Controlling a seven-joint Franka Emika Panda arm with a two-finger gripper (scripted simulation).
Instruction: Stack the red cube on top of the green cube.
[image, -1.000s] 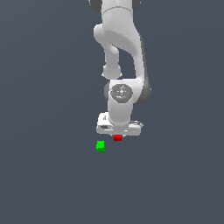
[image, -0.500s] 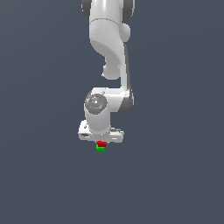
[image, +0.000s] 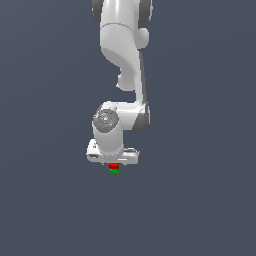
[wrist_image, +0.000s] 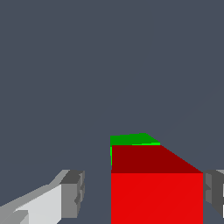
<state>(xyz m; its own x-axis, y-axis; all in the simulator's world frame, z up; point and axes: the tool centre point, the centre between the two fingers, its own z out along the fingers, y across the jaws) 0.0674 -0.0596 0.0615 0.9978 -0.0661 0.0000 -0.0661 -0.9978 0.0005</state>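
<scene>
Red cube (image: 114, 165): 1 item, tiny, bright red, plain. Located directly under the white gripper (image: 114, 165), resting on top of the green cube (image: 115, 170), as far as the exterior view showed; the 2 formed a small stack on the dark grey surface (image: 200, 200), which carried nothing else in view.

Green cube: 1 item, same size, bright green. In the wrist view only a thin strip of it (wrist_image: 131, 139) showed beyond the red cube (wrist_image: 156, 192).

Arm: 1 white Franka arm (image: 122, 45), entering from the upper edge of the exterior view, descending steeply, folding at a rounded joint (image: 106, 121) low down, with the hand (image: 113, 154) pointing straight down over the stack.

Fingers: 2, seen in the wrist view. 1 finger (wrist_image: 72, 194) stood clearly apart from the red cube, with a gap of surface between them. The other finger (wrist_image: 214, 192) sat just beside the opposite face; contact there could not be told. The fingers were spread wider than the cube and were not clamped on it.
</scene>
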